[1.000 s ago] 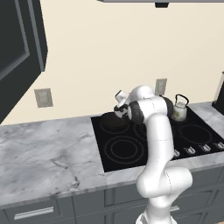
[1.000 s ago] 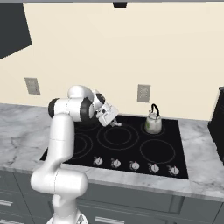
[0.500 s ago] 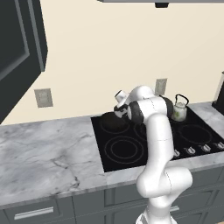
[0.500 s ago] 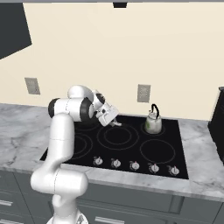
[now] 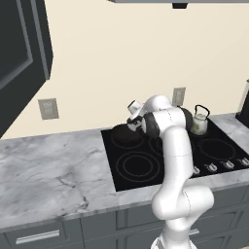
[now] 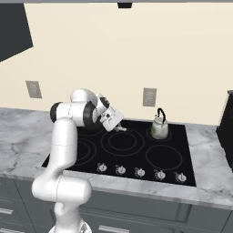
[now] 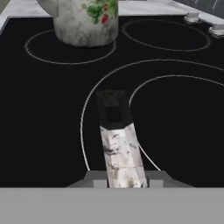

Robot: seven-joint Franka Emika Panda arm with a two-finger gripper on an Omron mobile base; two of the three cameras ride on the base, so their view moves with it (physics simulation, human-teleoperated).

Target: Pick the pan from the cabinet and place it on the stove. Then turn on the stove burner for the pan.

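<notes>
1. pincer (image 7: 124,180): in your hand view its two dark tips sit tight against either side of the handle (image 7: 119,144), so the fingers are clamped on the handle of the pan (image 5: 127,132).
2. handle: you see it run up the middle of the hand view from between the tips, pale and mottled near them, dark at its far end, lying over the black glass.
3. pan: in your left base view the dark round body sits on the rear left burner zone of the stove (image 5: 121,179), just left of the wrist. you cannot tell whether it rests on the glass or hangs just above it.
4. pincer in the right base view (image 6: 119,129): low over the back of the cooktop, between the rear left and centre rings; the forearm hides the pan body here.
5. kettle (image 5: 199,122): pale, flowered, upright on the rear right ring, well apart from the pan. in your hand view it stands at the top (image 7: 84,19).
6. knobs (image 6: 139,172): a row along the front edge of the stove; their settings are too small for you to read.
7. cabinet (image 5: 22,58): at upper left in your left base view, door swung open.
</notes>
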